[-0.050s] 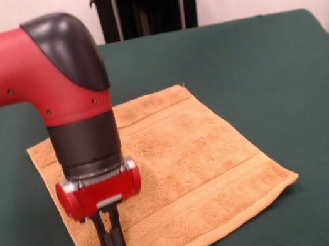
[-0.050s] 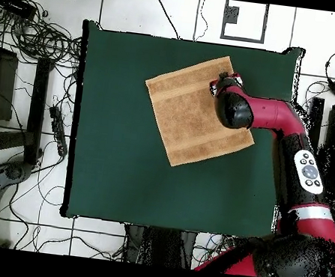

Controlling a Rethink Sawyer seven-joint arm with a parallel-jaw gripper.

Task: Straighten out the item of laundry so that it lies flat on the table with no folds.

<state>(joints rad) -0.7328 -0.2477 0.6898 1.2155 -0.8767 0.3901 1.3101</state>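
Towel nearly flat, gripper pressing at its near-left edge

You are looking at the towel point(image 1: 173, 172) lying spread on the bench point(image 1: 281, 64) with no fold showing; the gripper point(image 1: 111, 237), jaws closed together, is touching its near-left part, so next you probably lift clear and check.

One towel point(image 1: 179, 171), one table point(image 1: 284, 76), one robot arm point(image 1: 47, 73) and one end effector point(image 1: 112, 240) are counted.

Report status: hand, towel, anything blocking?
Hand shut, tips down on the towel near its front-view left edge. Towel spread flat on the table, no folds visible. Nothing blocking.
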